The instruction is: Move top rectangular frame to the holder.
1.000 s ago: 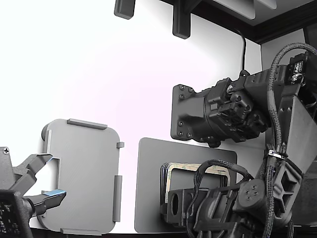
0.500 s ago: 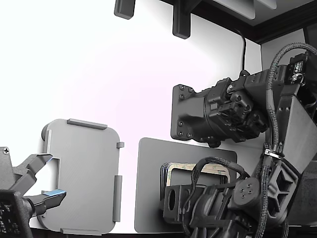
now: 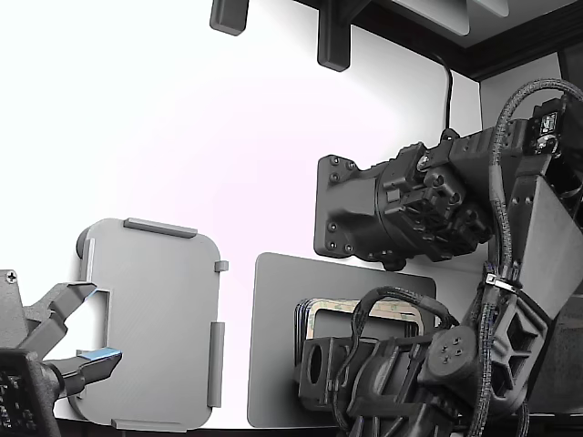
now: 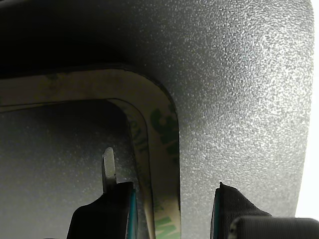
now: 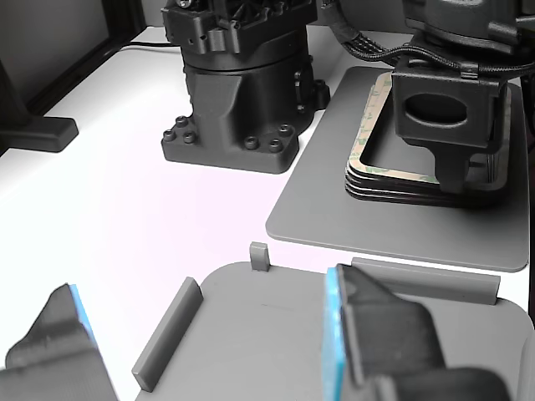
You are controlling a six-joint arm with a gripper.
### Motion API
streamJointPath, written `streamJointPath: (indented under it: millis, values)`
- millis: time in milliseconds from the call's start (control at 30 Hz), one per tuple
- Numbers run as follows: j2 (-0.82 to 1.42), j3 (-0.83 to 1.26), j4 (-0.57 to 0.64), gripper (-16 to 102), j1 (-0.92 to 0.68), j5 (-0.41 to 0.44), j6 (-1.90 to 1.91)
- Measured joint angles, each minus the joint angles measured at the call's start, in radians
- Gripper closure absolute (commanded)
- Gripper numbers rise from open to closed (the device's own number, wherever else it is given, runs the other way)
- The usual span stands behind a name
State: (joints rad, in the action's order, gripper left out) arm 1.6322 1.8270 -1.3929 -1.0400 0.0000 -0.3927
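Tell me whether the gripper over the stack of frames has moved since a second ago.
Yes. In the exterior view the gripper has shifted slightly toward the view's left along the dark grey mat, which stays put.

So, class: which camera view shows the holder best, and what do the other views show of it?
The exterior view: nearly the whole holder shows, with its outline, edge tabs and side notch, and only a corner is covered. The other view shows only its far part with tabs, behind blurred fingers. The wrist view shows none of it.
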Motion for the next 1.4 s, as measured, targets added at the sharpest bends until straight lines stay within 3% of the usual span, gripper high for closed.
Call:
streamJointPath:
  millis: [1400]
  values:
    - [-0.012, 0.008, 0.011, 48, 0.006, 0.006, 0.003]
